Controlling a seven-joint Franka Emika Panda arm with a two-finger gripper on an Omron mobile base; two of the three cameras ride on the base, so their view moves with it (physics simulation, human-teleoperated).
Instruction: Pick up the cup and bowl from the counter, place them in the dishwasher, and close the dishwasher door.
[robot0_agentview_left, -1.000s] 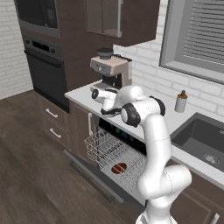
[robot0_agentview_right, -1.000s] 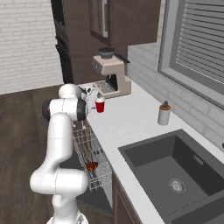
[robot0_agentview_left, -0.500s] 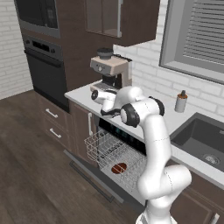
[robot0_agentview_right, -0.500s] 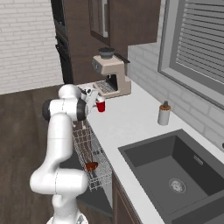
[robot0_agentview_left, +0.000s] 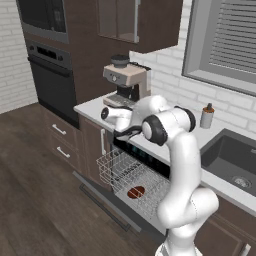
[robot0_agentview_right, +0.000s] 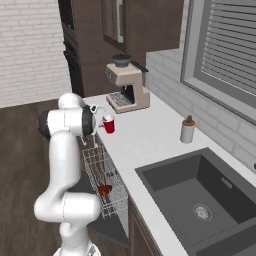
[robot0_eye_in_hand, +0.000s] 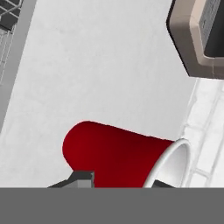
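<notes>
Since the earlier frames the cup has been moved toward the counter's left edge: the small red tapered plastic cup (robot0_agentview_right: 109, 125) is still held closed in the two-finger gripper (robot0_agentview_right: 103, 121), above the near-left edge of the long white counter (robot0_agentview_right: 150, 145). It should be carried gently down to the pale grey wire rack (robot0_agentview_left: 131, 175), beside the reddish-brown bowl (robot0_agentview_left: 135, 191).

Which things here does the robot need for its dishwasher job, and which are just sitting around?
For the job: cup, at the gripper; bowl, already in the dishwasher rack; dishwasher door, open; counter.

Just sitting around: coffee machine, soap bottle, sink, oven.
</notes>
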